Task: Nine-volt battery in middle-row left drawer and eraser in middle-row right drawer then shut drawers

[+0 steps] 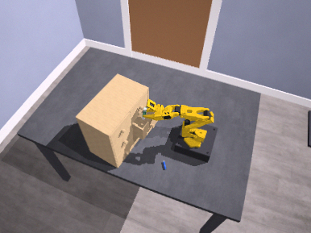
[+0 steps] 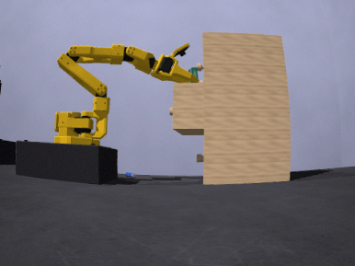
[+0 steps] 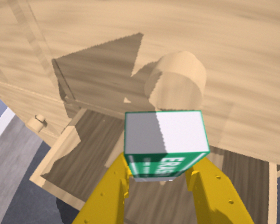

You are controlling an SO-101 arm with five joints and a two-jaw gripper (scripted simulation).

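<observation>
My gripper [image 1: 146, 113] [image 2: 195, 78] [image 3: 161, 169] is shut on the green and white eraser [image 1: 144, 110] [image 2: 193, 74] [image 3: 165, 162]. The eraser stands upright between the fingertips, close to the front of the wooden chest [image 1: 109, 104] [image 2: 248, 109] [image 3: 225, 30]. It is just above the right drawer of the middle row [image 1: 139, 131] [image 2: 188, 107] [image 3: 273, 192], which is pulled part-way out. The visible part of that drawer's floor is bare; the eraser and fingers hide the rest. I cannot make out the nine-volt battery in any view.
A round knob [image 2: 200, 66] [image 3: 182, 75] of the upper drawer sticks out right beside the eraser. Another knob [image 3: 37, 123] shows to the left. A small blue thing [image 1: 164, 165] [image 2: 130, 174] lies on the dark table [image 1: 201, 180] near the arm's black base [image 1: 193, 152] [image 2: 60, 162].
</observation>
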